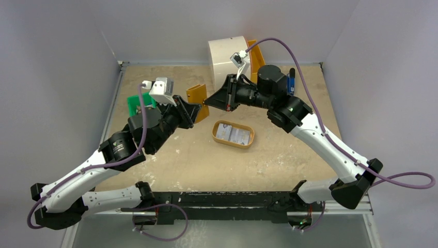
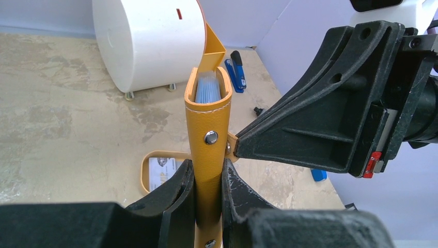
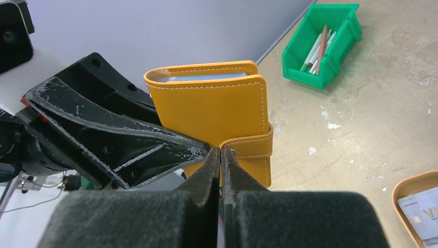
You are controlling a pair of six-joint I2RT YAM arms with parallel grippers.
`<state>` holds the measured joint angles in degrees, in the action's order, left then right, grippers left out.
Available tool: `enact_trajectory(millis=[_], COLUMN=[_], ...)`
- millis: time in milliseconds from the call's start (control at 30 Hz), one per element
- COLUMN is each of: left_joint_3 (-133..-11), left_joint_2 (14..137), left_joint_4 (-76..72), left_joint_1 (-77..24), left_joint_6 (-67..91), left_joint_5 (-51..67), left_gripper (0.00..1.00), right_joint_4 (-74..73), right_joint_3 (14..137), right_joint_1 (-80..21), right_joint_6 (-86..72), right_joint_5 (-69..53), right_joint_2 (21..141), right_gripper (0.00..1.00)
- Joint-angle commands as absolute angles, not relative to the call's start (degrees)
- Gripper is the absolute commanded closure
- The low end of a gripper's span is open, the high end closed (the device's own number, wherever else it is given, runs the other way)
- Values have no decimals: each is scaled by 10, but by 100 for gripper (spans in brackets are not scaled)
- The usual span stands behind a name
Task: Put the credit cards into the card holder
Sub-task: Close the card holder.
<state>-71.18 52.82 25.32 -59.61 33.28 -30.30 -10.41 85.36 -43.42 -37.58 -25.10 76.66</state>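
Note:
The orange card holder [image 1: 197,94] is held upright above the table between both grippers. My left gripper [image 2: 208,168] is shut on its body [image 2: 209,119]; bluish card edges [image 2: 208,88] show inside its open top. My right gripper [image 3: 221,151] is shut on the holder's snap flap [image 3: 251,147], beside the holder [image 3: 217,106]. In the top view the left gripper [image 1: 195,111] and the right gripper [image 1: 210,102] meet at the holder. Pale credit cards [image 1: 233,133] lie in the oval tan tray [image 1: 215,135]; they also show in the left wrist view [image 2: 161,173] and the right wrist view [image 3: 426,209].
A white round container with an orange panel [image 1: 255,56] stands at the back. A blue stapler [image 2: 237,72] lies next to it. A green bin [image 3: 323,44] with white and brown sticks sits at the back left, behind the left arm.

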Motion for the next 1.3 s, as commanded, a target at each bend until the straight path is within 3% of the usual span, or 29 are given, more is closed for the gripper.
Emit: enact_trajectory(millis=[0,567,800,833,933,1100,1267], left_joint_3=[-734,-744,-740,-738,-722,-666,-563], left_joint_2=[522,518,511,510,501,473,448], left_joint_4=[174,138,173,186,216,258,302], left_joint_1=[-603,-603,-603,-603,-603,-603,-603], left_joint_6=[346,369,351,347,343,362,410], left_joint_5=[-197,-109,-166,-192,-265,-319,-307], left_gripper=[100,100,100,100,100,100,100], right_joint_4=[-69,-69,-57,-57,-68,-150,-195], right_joint_3=[858,860,852,851,849,843,753], right_joint_1=[-438,-438,-438,-438,-438,-438,-438], right_joint_6=[-385,-392,-387,-386,-380,-325,-296], right_joint_5=[-261,-255,-273,-282,-300,-266,-166], right_joint_2=[771,780,761,755,735,680,604], right_gripper=[100,100,100,95,53,20,16])
